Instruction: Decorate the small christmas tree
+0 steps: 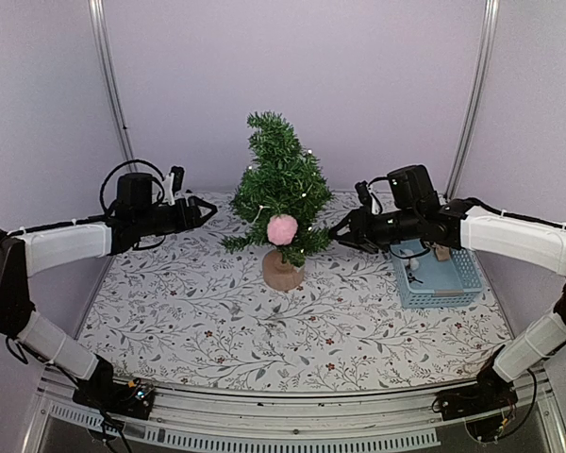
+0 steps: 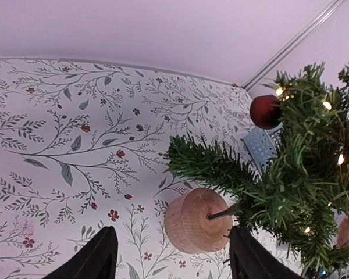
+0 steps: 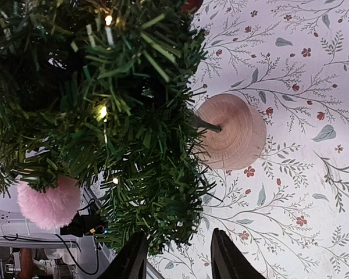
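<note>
left gripper point(image 1: 203, 209) point(image 2: 171, 263): jaws spread wide, nothing between them, held above the table off the tree's left flank. right gripper point(image 1: 338, 231) point(image 3: 177, 261): jaws part open with a narrower gap, only cloth visible between the fingers, nothing held, tips just beside the lower right branches.

container: blue lattice basket point(image 1: 424, 300) on the table under the right forearm. inside, a small white item and one or two tan pieces; too small to name. left wrist view catches one corner of the basket point(image 2: 259, 145) behind the branches.

view differences: the overhead view shows a pink pompom point(image 1: 282, 228) hanging low on the front of the tree. the right wrist view shows it too point(image 3: 49, 203), plus lit lamps point(image 3: 108, 20). only the left wrist view shows a red bauble point(image 2: 264, 111) clearly, on a branch on the far side.

the small christmas tree point(image 1: 281, 189) point(image 2: 302, 174) point(image 3: 104, 87) stands upright mid-table between both grippers, touching neither. its round wooden base point(image 1: 282, 272) point(image 2: 195, 224) point(image 3: 232, 139) sits on the floral cloth point(image 1: 170, 302).
</note>
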Robot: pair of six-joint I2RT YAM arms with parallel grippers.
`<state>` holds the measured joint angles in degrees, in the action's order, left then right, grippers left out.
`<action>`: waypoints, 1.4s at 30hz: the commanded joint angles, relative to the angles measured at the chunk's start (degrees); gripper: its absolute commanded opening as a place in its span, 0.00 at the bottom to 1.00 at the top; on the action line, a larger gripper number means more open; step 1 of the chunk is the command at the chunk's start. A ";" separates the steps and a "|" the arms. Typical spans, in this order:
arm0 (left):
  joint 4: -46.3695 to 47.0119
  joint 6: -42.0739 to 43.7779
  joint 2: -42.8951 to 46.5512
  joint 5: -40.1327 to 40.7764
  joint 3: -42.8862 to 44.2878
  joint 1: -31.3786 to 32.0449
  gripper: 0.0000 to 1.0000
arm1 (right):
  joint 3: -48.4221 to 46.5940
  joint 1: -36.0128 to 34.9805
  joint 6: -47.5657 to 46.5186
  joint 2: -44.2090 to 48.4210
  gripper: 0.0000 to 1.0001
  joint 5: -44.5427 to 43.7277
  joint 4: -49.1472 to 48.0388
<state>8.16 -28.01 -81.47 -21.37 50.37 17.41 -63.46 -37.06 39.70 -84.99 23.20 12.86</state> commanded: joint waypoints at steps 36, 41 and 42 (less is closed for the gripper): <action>1.68 1.92 -2.76 -4.28 2.46 -1.65 0.66 | -0.71 33.35 -18.12 -16.69 0.28 -11.29 8.17; 0.19 2.87 -3.40 -2.94 4.06 -1.60 0.66 | -3.01 33.45 -20.42 -21.95 0.28 -7.62 7.85; 0.12 2.87 -3.61 -2.98 4.38 -1.64 0.66 | -2.91 33.48 -20.45 -22.76 0.28 -7.12 7.62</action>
<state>9.06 -25.74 -84.18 -25.43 52.47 16.36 -64.99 -3.70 21.65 -104.40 13.89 21.69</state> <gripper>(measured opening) 0.662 0.280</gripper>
